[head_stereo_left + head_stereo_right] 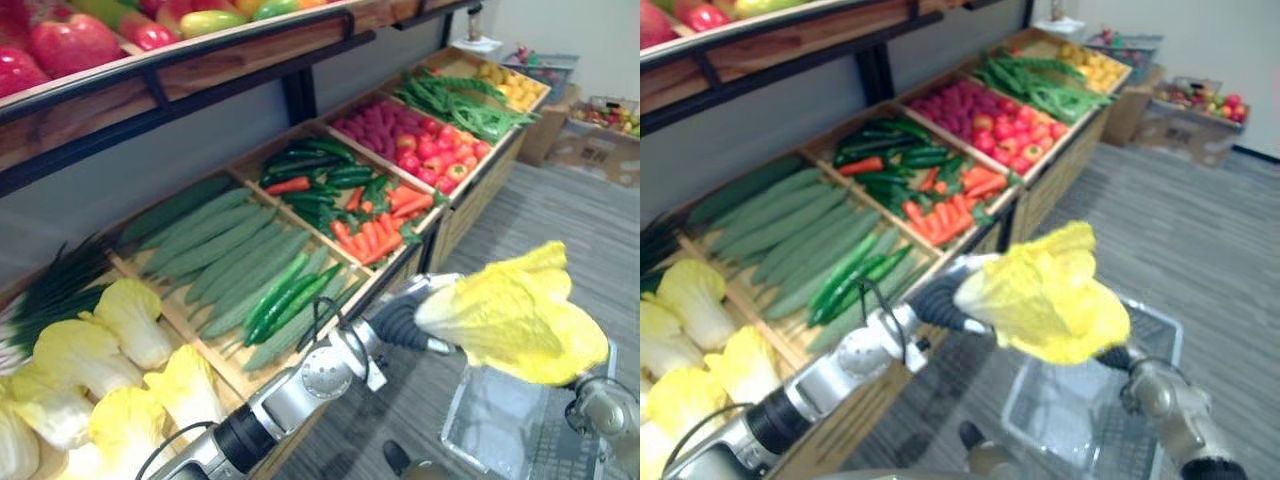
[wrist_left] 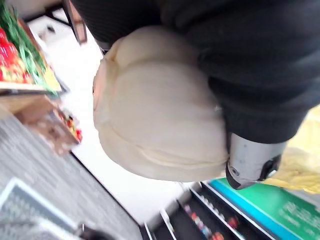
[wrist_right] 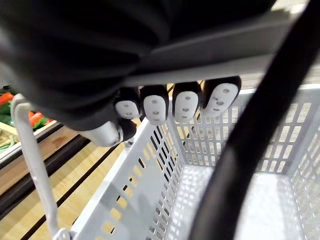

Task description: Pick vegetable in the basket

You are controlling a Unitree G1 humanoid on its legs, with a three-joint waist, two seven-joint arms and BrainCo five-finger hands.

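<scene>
- My left hand (image 1: 402,326) grips the cabbage (image 1: 510,318) above the basket (image 3: 145,180). It lies roughly level, stalk in my palm, leaves pointing right.
- My right hand (image 3: 186,104) curls round the handle (image 3: 210,67).

The left hand (image 2: 260,85) holds the pale, round bottom of a cabbage (image 2: 160,110) against its dark cover, and one silver finger (image 2: 252,160) lies along its side. Beyond it are a crate of red and green vegetables (image 2: 17,55), the grey floor (image 2: 45,155) and, I think, the rim of the basket (image 2: 35,202).
</scene>
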